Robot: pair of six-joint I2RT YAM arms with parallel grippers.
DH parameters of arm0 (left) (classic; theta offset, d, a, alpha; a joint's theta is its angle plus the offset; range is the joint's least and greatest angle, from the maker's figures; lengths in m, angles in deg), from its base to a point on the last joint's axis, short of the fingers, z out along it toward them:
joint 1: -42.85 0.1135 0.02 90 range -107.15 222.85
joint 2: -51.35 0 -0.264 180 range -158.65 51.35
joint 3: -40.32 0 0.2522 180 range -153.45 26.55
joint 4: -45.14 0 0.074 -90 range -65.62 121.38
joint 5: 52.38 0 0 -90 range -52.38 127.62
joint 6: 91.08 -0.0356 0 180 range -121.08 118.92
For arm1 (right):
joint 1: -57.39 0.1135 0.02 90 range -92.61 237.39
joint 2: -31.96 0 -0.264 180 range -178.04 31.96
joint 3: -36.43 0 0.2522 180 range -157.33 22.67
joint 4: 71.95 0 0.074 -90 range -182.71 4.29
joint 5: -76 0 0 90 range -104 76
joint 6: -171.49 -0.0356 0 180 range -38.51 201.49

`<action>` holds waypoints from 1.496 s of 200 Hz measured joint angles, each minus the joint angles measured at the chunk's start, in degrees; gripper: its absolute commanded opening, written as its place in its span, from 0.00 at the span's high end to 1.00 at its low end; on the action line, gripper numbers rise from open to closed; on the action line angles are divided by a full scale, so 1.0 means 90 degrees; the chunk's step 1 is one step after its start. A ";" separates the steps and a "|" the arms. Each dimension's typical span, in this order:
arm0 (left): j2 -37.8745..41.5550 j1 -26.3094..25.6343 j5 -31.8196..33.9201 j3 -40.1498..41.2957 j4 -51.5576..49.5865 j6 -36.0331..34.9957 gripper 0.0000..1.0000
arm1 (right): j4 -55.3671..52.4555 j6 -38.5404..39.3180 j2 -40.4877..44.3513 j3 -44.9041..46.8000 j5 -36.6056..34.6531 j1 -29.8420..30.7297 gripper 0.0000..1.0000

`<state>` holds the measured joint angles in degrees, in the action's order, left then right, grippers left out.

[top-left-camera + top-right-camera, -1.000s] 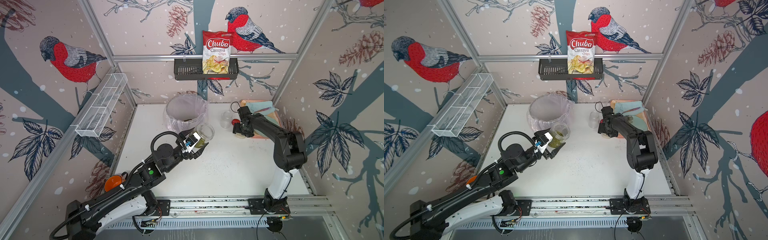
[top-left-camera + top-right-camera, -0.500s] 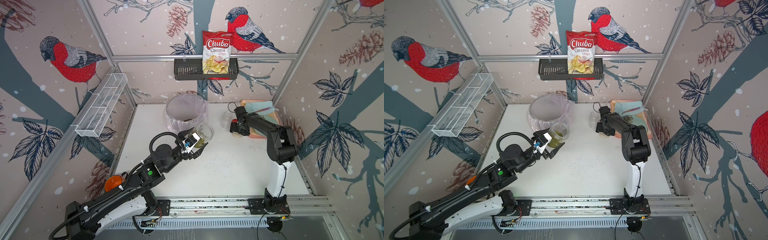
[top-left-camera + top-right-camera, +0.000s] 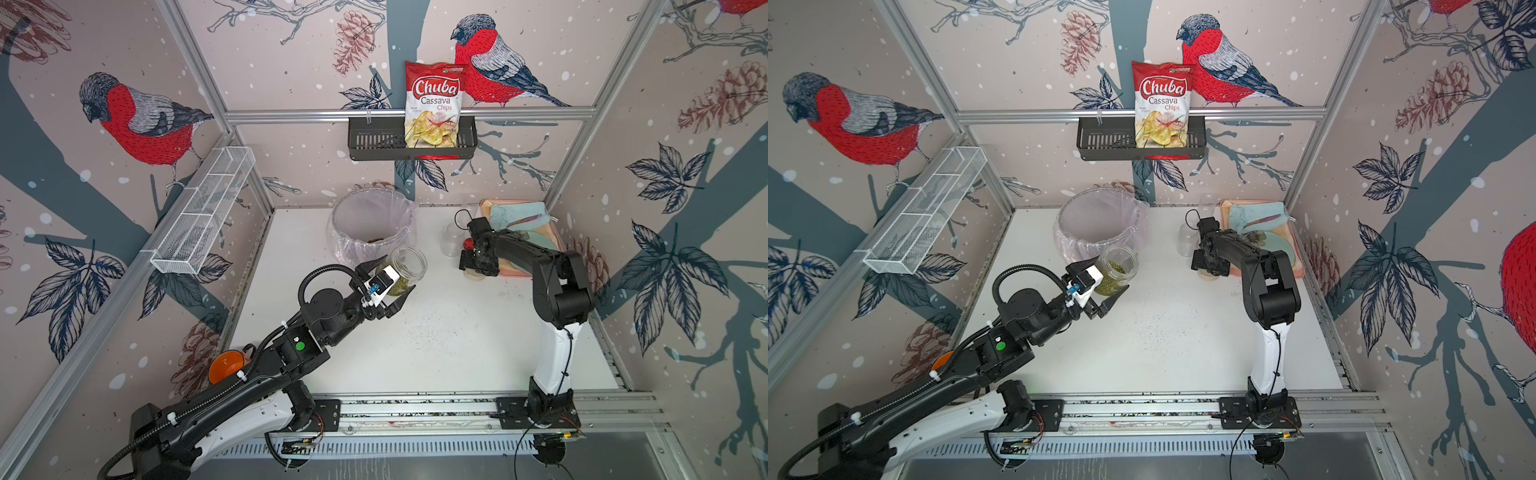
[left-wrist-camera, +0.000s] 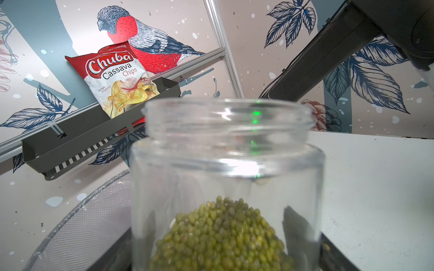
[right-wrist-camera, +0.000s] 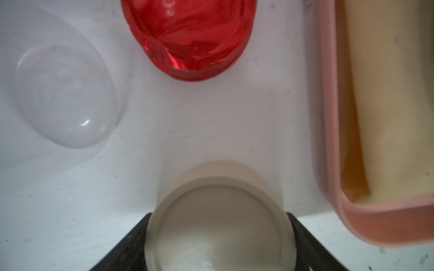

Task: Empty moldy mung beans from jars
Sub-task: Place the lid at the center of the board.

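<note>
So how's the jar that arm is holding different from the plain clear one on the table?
The held jar has green beans in its bottom; the table jar looks empty. The held jar sits clamped in the left gripper by the bin; the table jar stands free. Both are clear.

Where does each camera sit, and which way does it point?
Top views: high at the front, looking down on the table; left arm and right arm show.
Left wrist: faces the held jar of mung beans and back wall; left jaws, right arm show.
Right wrist: looks straight down on the beige lid between the right jaws.
Shared: top views and left wrist see the chips bag.
</note>
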<state>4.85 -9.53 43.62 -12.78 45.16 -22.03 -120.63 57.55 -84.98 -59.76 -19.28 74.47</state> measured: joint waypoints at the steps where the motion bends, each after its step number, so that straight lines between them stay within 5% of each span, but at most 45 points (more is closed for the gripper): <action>1: -0.0002 0.0000 0.0000 0.0000 0.0000 0.0000 1.00 | 0.0000 0.0000 0.0000 0.0000 0.0000 0.0000 0.21; 153: -0.0046 0.0017 0.0005 0.0000 0.0002 0.0000 1.00 | -0.0024 -0.0002 -0.0032 -0.0068 -0.0063 0.0109 0.00; 299: -0.0104 0.0024 0.0015 -0.0024 -0.0019 -0.0005 1.00 | -0.0517 -0.0075 0.0804 -0.0265 -0.0478 0.0255 0.00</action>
<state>3.91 -9.31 43.76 -13.00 44.99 -22.07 -125.28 56.87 -77.75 -62.14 -23.58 76.76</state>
